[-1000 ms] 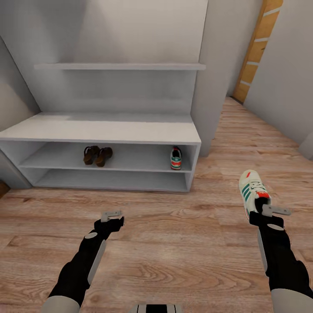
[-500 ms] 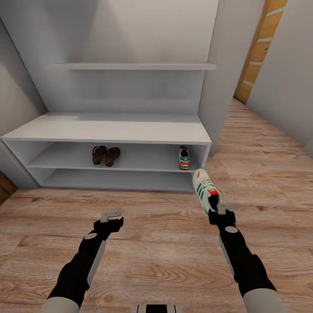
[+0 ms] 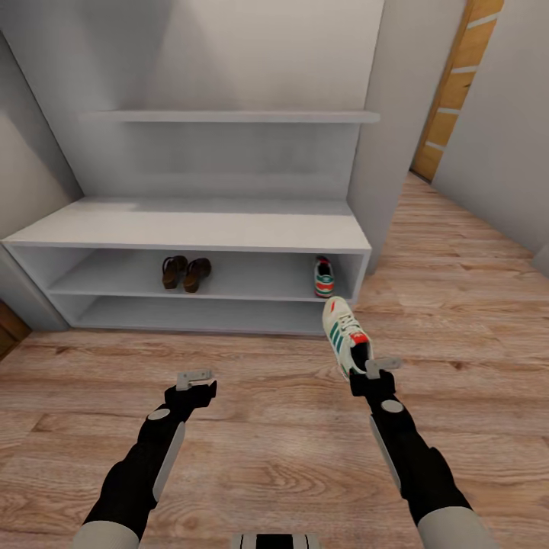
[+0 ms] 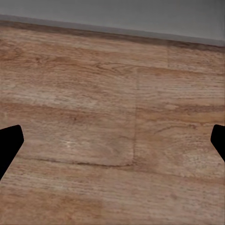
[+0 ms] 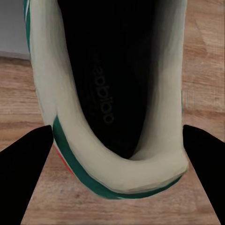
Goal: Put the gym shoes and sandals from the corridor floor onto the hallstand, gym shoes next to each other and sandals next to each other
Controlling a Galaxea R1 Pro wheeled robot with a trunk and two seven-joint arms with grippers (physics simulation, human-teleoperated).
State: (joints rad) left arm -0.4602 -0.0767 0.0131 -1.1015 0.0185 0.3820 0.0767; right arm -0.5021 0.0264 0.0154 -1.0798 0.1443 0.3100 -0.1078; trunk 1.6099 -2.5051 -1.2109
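Sneaker (image 3: 341, 334) heel hidden in right gripper (image 3: 371, 371), jaws clamped on it; left gripper (image 3: 194, 377) empty (jaws apart) above floor (image 3: 274, 427).

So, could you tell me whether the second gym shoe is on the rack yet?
Not yet: the right gripper holds it in front of the rack.

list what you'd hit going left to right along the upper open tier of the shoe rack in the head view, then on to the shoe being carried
left sandal → right sandal → gym shoe on the tier → gym shoe held by the right end effector
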